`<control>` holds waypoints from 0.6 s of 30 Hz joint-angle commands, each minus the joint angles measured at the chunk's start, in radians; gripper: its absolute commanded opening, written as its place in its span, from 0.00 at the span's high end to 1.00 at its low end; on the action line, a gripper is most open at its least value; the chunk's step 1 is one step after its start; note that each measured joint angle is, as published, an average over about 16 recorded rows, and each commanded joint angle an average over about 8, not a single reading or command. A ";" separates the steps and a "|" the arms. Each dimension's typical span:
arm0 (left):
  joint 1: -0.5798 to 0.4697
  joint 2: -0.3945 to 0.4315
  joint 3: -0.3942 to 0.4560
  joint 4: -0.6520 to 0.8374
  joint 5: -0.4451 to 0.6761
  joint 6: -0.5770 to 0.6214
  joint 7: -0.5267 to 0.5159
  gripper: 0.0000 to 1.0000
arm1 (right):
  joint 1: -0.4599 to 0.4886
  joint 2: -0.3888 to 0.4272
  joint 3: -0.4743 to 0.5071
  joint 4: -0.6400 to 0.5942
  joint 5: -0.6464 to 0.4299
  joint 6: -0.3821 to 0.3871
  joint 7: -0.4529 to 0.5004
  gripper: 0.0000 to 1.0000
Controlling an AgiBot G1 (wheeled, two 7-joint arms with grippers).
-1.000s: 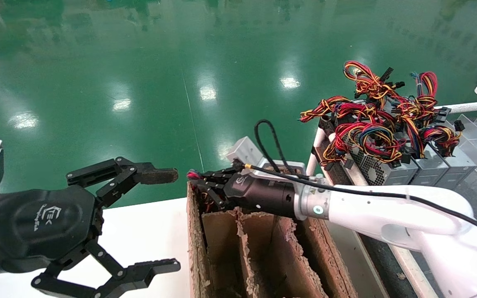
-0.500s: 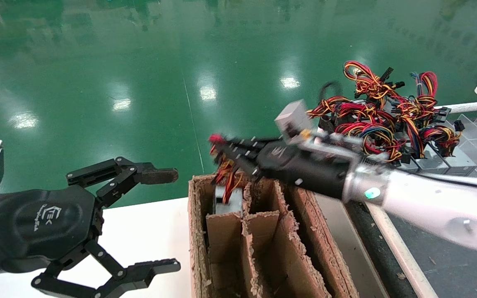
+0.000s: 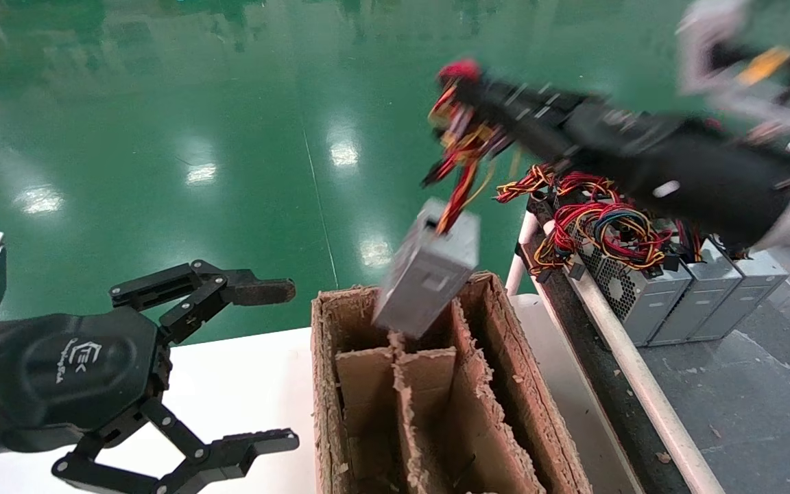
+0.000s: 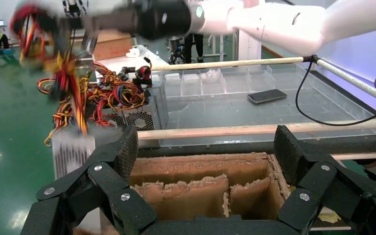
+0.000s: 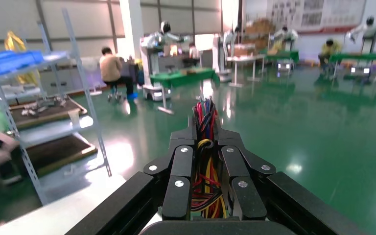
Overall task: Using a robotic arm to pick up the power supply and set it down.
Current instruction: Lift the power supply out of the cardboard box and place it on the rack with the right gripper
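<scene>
The glossy green floor [image 3: 230, 123] fills the far side of my view. Below it the white surface [image 3: 244, 384] carries a brown, frayed cardboard box [image 3: 539, 425] with upright cardboard dividers [image 3: 429, 384], set at the surface's right edge. Beyond that edge a dark tray [image 3: 745, 384] with a white tube rail [image 3: 635, 377] holds a row of silver-grey metal power supply boxes [image 3: 669, 291] under tangled red, yellow and black wires [image 3: 601, 226]. My right arm, white tube ending in a black wrist [image 3: 703, 178], reaches across high above the box. My right hand [image 3: 467, 86] is clamped on the red, yellow and black wire bundle [image 5: 205, 166], its black fingers [image 5: 183, 164] pressed against the wires from both sides. From that bundle hangs the silver-grey rectangular power supply [image 3: 429, 271], tilted, in the air over the box's far end, its lower corner near the divider tops. My left hand [image 3: 278, 363] hovers over the surface's near left part, fingers spread wide, holding nothing.
</scene>
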 commanded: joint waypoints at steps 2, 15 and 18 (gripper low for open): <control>0.000 0.000 0.000 0.000 0.000 0.000 0.000 0.00 | 0.028 0.047 0.024 -0.010 0.035 -0.046 0.020 1.00; 0.000 0.000 0.001 0.000 -0.001 0.000 0.001 0.00 | 0.152 0.238 0.034 -0.179 0.043 -0.272 0.046 1.00; 0.000 0.000 0.001 0.000 -0.001 -0.001 0.001 0.00 | 0.147 0.282 0.027 -0.203 0.047 -0.304 0.031 1.00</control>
